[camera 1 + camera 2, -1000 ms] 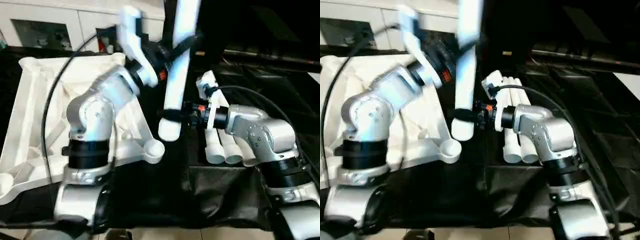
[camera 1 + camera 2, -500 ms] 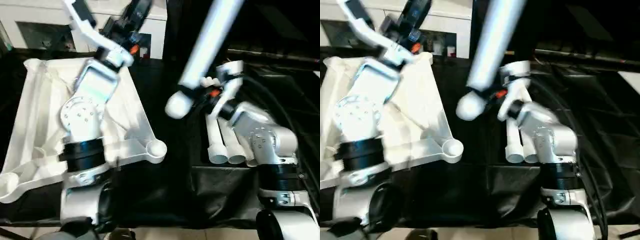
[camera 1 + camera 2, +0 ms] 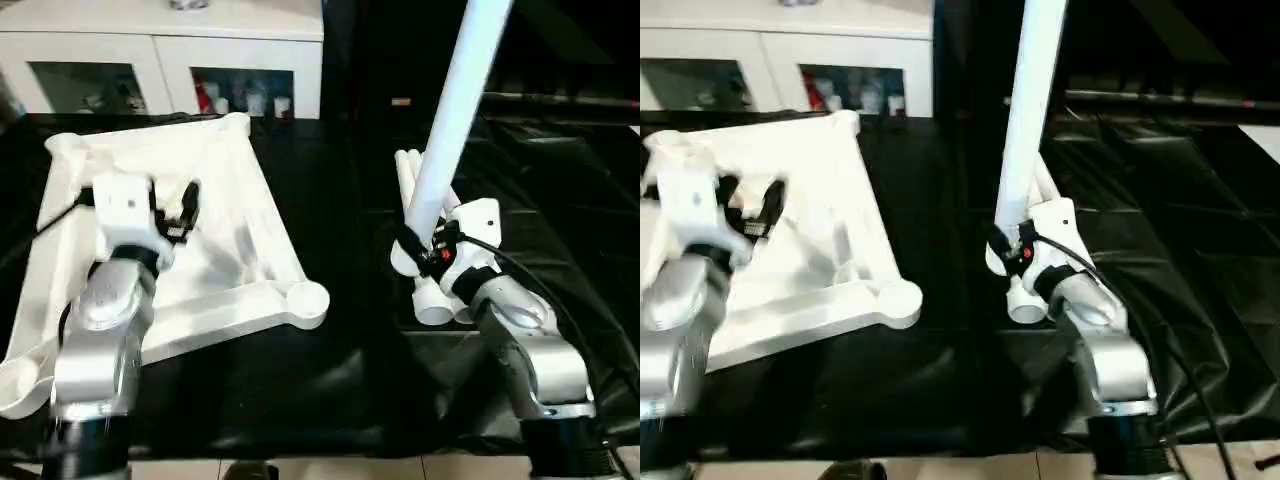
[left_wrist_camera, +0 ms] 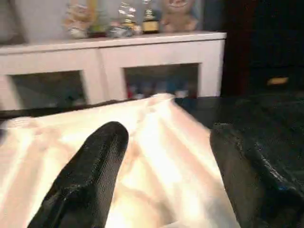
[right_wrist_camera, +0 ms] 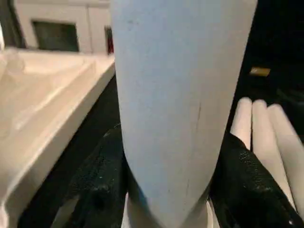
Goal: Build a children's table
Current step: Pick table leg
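One leg point(image 3: 455, 120) clamped in right claw point(image 3: 418, 248) | left claw point(image 4: 166, 161) gaping over tabletop point(image 3: 240, 180)

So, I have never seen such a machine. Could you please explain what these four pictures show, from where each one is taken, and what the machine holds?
This is a humanoid robot with two silver arms. The two wide pictures come from cameras in its head, looking down at a black-covered surface. The other two come from cameras on its wrists, looking along black fingers. On the surface lies a white plastic rectangular tabletop, underside up, and three white tapered tube legs side by side. The right gripper holds a fourth white tube leg almost upright near its lower end. The left gripper is open above the tabletop, holding nothing. Behind stands a white glass-door cabinet.
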{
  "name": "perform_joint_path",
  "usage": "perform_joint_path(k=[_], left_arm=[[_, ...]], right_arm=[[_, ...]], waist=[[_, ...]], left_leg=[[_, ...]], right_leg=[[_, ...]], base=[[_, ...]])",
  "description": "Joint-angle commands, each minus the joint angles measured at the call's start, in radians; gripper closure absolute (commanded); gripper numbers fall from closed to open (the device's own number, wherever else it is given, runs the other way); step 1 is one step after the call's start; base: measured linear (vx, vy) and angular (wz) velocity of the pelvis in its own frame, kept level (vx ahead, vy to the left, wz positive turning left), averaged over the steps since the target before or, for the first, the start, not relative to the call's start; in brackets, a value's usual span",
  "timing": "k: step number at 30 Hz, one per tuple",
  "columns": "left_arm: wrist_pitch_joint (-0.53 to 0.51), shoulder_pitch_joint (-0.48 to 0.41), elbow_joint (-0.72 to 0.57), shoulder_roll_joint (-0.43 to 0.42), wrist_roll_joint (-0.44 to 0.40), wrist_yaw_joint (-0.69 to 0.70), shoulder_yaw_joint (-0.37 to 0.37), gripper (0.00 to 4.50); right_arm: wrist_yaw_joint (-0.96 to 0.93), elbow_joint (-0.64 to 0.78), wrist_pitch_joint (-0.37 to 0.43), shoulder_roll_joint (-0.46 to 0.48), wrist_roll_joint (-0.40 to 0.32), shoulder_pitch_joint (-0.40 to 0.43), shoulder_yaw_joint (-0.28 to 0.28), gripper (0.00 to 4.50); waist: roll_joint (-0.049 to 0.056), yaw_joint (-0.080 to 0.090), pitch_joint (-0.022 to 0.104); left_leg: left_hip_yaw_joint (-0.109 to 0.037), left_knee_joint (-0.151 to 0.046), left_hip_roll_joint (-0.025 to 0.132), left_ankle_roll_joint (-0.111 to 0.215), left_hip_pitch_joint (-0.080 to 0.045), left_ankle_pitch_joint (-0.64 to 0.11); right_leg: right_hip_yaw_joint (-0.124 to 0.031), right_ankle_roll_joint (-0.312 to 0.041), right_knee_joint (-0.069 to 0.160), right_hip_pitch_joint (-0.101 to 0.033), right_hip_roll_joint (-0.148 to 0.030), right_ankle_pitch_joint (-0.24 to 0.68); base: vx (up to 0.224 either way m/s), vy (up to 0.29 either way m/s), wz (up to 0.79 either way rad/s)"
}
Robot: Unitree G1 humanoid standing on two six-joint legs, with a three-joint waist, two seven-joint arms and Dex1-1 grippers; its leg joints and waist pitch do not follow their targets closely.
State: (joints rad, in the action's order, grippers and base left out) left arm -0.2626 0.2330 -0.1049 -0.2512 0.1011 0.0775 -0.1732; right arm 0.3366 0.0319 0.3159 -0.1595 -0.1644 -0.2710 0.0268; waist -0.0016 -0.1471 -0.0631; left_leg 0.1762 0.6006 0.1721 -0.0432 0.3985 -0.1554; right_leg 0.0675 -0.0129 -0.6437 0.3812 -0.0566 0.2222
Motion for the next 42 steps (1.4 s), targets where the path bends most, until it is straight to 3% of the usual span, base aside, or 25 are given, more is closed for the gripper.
perform_joint_path(k=[1,3,5,9,11,13,14,15,16,19,20,21,22,25,30,31,32,33,34,35,37,38,39,41,42], left_arm=[[0.017,-0.005,-0.027,0.013,-0.031,-0.035,0.009,1.21],[0.021,-0.008,-0.031,0.017,-0.041,-0.04,0.014,1.21],[0.026,-0.013,-0.034,0.017,-0.052,-0.04,0.021,1.21],[0.031,-0.01,-0.03,0.015,-0.059,-0.04,0.032,1.21],[0.034,-0.009,-0.028,0.018,-0.064,-0.036,0.039,1.21],[0.036,-0.009,-0.027,0.017,-0.074,-0.032,0.048,1.21],[0.036,-0.009,-0.027,0.018,-0.075,-0.03,0.05,1.21],[0.036,-0.009,-0.027,0.019,-0.075,-0.029,0.05,1.21],[0.041,-0.009,-0.028,0.015,-0.08,-0.024,0.056,1.21],[0.031,-0.013,-0.045,0.01,-0.074,0.004,0.077,1.21],[0.031,-0.013,-0.045,0.01,-0.074,0.004,0.077,1.21],[0.037,-0.018,-0.052,0.008,-0.086,0.006,0.091,1.21],[0.05,-0.023,-0.058,0.013,-0.106,0.0,0.111,1.21],[0.058,-0.022,-0.053,0.031,-0.12,-0.016,0.127,1.21],[0.055,0.009,-0.02,0.053,-0.148,-0.034,0.166,1.21],[0.056,0.014,-0.013,0.055,-0.147,-0.037,0.165,1.21],[0.057,0.016,-0.012,0.056,-0.147,-0.037,0.164,1.21],[0.059,0.021,-0.008,0.057,-0.147,-0.037,0.163,1.21],[0.059,0.023,-0.007,0.06,-0.149,-0.036,0.163,1.21],[0.06,0.025,-0.005,0.061,-0.153,-0.036,0.163,1.21],[0.064,0.03,0.002,0.064,-0.16,-0.039,0.163,1.21],[0.064,0.033,0.006,0.066,-0.16,-0.041,0.162,1.21],[0.064,0.037,0.01,0.067,-0.16,-0.044,0.161,1.21],[0.065,0.041,0.014,0.067,-0.16,-0.045,0.161,1.21],[0.07,0.043,0.017,0.068,-0.162,-0.047,0.161,1.21]], right_arm=[[-0.023,0.013,-0.001,0.01,-0.017,-0.003,0.032,2.61],[-0.025,-0.011,-0.018,0.003,-0.013,-0.006,0.02,2.61],[-0.022,-0.022,-0.031,0.004,-0.013,-0.008,0.013,2.61],[-0.02,-0.043,-0.054,0.01,0.0,-0.025,0.009,2.61],[-0.018,-0.051,-0.056,0.015,-0.002,-0.03,0.011,2.61],[-0.02,-0.059,-0.059,0.019,-0.005,-0.034,0.014,2.61],[-0.018,-0.064,-0.059,0.021,-0.01,-0.036,0.014,2.61],[-0.015,-0.068,-0.059,0.023,-0.015,-0.037,0.014,2.61],[-0.016,-0.072,-0.061,0.025,-0.019,-0.038,0.015,2.61],[-0.006,-0.081,-0.068,0.033,-0.032,-0.032,0.013,2.61],[-0.006,-0.081,-0.068,0.033,-0.032,-0.032,0.013,2.61],[-0.005,-0.08,-0.08,0.029,-0.025,-0.028,0.009,2.61],[-0.007,-0.076,-0.091,0.025,-0.022,-0.024,0.009,2.61],[-0.008,-0.076,-0.092,0.022,-0.024,-0.022,0.018,2.61],[-0.01,-0.092,-0.1,0.011,-0.025,-0.032,0.036,2.61],[-0.01,-0.095,-0.101,0.008,-0.026,-0.034,0.038,2.61],[-0.01,-0.096,-0.102,0.007,-0.026,-0.035,0.038,2.61],[-0.01,-0.099,-0.103,0.002,-0.027,-0.037,0.04,2.61],[-0.008,-0.102,-0.105,0.0,-0.027,-0.04,0.041,2.61],[-0.007,-0.105,-0.107,-0.002,-0.027,-0.041,0.042,2.61],[-0.006,-0.115,-0.11,-0.007,-0.024,-0.048,0.043,2.61],[-0.006,-0.119,-0.109,-0.01,-0.024,-0.052,0.045,2.61],[-0.006,-0.124,-0.108,-0.013,-0.023,-0.058,0.047,2.61],[-0.008,-0.129,-0.106,-0.015,-0.021,-0.062,0.047,2.61],[-0.012,-0.135,-0.106,-0.018,-0.018,-0.066,0.048,2.61]], waist=[[-0.007,-0.025,0.062],[-0.008,-0.047,0.061],[0.0,-0.049,0.064],[0.048,0.037,0.083],[0.031,0.049,0.073],[-0.015,0.063,0.068],[-0.072,0.018,0.072],[-0.031,0.022,0.08],[-0.028,0.034,0.072],[-0.015,0.05,0.05],[0.019,0.086,0.037],[0.06,0.107,0.075],[0.073,0.103,0.051],[0.108,0.137,0.057],[0.04,0.143,0.094],[0.008,0.131,0.093],[-0.023,0.108,0.094],[-0.03,0.076,0.094],[-0.01,0.076,0.06],[-0.009,0.081,0.036],[0.001,0.076,0.081],[0.05,0.079,0.108],[0.085,0.115,0.125],[0.065,0.12,0.11],[0.062,0.117,0.106]], left_leg=[[-0.037,-0.011,0.059,0.089,-0.009,-0.189],[-0.064,0.042,0.07,0.11,0.021,-0.142],[-0.08,0.024,0.062,0.121,0.029,-0.128],[-0.043,-0.101,0.034,0.275,-0.087,-0.135],[-0.036,-0.131,0.067,0.293,-0.058,-0.196],[-0.018,-0.154,0.067,0.187,-0.053,-0.342],[-0.005,0.012,0.011,0.041,0.0,-0.415],[-0.147,0.25,-0.037,-0.024,0.086,-0.253],[-0.169,0.274,-0.043,-0.072,0.119,-0.221],[-0.134,0.082,-0.007,-0.084,-0.006,-0.229],[-0.136,-0.034,0.013,-0.048,-0.02,-0.432],[-0.164,-0.062,0.055,-0.08,-0.042,-0.554],[-0.243,-0.144,0.032,-0.137,0.014,-0.73],[-0.412,-0.15,0.06,-0.14,-0.081,-0.593],[-0.532,-0.203,-0.078,-0.174,-0.093,-0.27],[-0.493,-0.202,-0.141,-0.174,-0.05,-0.39],[-0.38,-0.072,-0.187,-0.109,0.066,-0.47],[-0.263,0.098,-0.194,-0.066,0.07,-0.403],[-0.147,0.225,-0.106,-0.004,0.09,-0.264],[-0.094,0.254,-0.066,-0.005,0.06,-0.216],[-0.059,0.151,-0.002,0.095,0.054,-0.225],[-0.113,0.029,0.058,0.169,0.025,-0.139],[-0.327,-0.032,0.21,0.405,-0.126,0.162],[-0.387,-0.016,0.18,0.593,-0.128,0.597],[-0.331,-0.028,0.146,0.498,-0.086,0.59]], right_leg=[[-0.131,-0.118,0.154,-0.05,-0.221,0.422],[-0.167,-0.109,0.171,-0.063,-0.288,0.503],[-0.132,-0.118,0.162,-0.061,-0.252,0.508],[0.04,-0.056,-0.028,0.043,0.009,0.2],[0.069,0.046,-0.128,0.061,-0.003,0.14],[0.036,0.034,-0.07,0.034,-0.049,0.124],[-0.119,0.06,0.099,0.0,-0.289,0.337],[-0.203,0.063,0.147,-0.022,-0.387,0.438],[-0.155,0.063,0.138,-0.04,-0.368,0.485],[0.04,-0.157,0.134,-0.042,-0.199,0.542],[0.086,-0.133,0.082,-0.01,-0.045,0.464],[0.067,-0.118,0.028,-0.024,-0.037,0.29],[0.085,-0.121,-0.024,-0.066,-0.017,-0.007],[0.035,-0.089,-0.072,-0.021,0.013,0.189],[-0.062,-0.155,-0.023,-0.072,0.034,0.247],[-0.088,-0.23,0.025,-0.104,0.017,0.276],[-0.112,-0.411,0.13,-0.147,-0.084,0.31],[-0.089,-0.503,0.201,-0.141,-0.15,0.316],[-0.029,-0.466,0.189,-0.104,-0.2,0.306],[0.077,-0.391,0.216,-0.067,-0.202,0.357],[0.159,-0.329,0.189,-0.159,-0.175,0.271],[0.211,-0.201,0.143,-0.208,-0.105,0.118],[0.155,-0.09,-0.108,-0.007,0.002,0.146],[0.036,-0.079,-0.178,0.09,-0.015,0.346],[-0.012,-0.069,-0.188,0.082,-0.02,0.229]], base=[[0.0,0.0,0.0],[-0.023,0.098,-0.05],[-0.018,0.161,-0.11],[-0.029,0.236,0.02],[-0.055,0.226,0.07],[-0.098,0.153,-0.06],[-0.118,0.131,-0.02],[-0.108,0.16,-0.19],[-0.108,0.16,-0.19],[-0.111,0.273,-0.4],[-0.134,0.266,0.01],[-0.129,0.263,0.11],[-0.129,0.263,0.11],[-0.059,0.189,0.42],[-0.07,0.011,0.35],[-0.104,-0.113,0.48],[-0.12,-0.196,0.52],[-0.12,-0.196,0.52],[-0.106,-0.207,0.43],[-0.091,-0.179,0.21],[-0.029,-0.219,0.26],[0.064,-0.147,0.48],[0.022,-0.063,0.35],[0.004,-0.183,0.43],[-0.059,-0.327,0.49]])
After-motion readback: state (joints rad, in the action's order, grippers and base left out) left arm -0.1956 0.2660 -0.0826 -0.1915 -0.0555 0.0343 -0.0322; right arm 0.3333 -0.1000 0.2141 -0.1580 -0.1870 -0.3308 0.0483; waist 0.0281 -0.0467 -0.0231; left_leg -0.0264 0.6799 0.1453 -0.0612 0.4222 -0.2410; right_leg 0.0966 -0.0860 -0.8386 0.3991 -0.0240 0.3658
